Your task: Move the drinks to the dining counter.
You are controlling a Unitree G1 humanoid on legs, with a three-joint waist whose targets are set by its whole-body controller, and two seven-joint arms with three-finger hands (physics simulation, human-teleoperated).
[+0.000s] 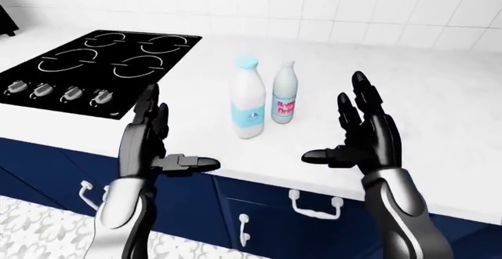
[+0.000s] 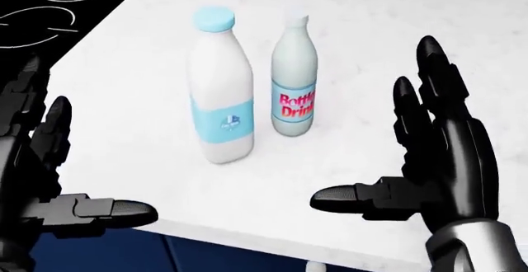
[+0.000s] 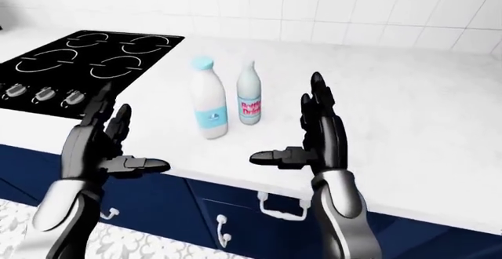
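Left-eye view: the milk bottle [image 1: 249, 105] stands upright on the white counter [image 1: 439, 112], and I'll place everything else by it. The labelled drink bottle [image 1: 284, 100] is just to its right and a little higher in the picture, close but not clearly touching. The black stove [image 1: 86, 70] lies well off to the left. The left hand [image 1: 145, 147] hangs below and left of the milk bottle, over the counter edge, fingers spread wide, thumb pointing inward, holding nothing. The right hand [image 1: 365, 135] stands to the lower right, equally spread and empty. Navy cabinets [image 1: 259, 218] with white handles run beneath.

Head view: looking down closely, the milk bottle [image 2: 221, 89] has a pale blue cap and blue label; the drink bottle [image 2: 294, 77] has red lettering. Both hands flank them from below, apart from either.

Right-eye view: much the same; the right hand [image 3: 318, 138] sits nearer the bottles than the left hand [image 3: 98, 147] does.

To my eye both bottles are rigid, smooth and probably slippery, tall and easy to tip. The milk looks the heavier. I'd grip each round the labelled body, below the shoulder, not by the narrow neck.
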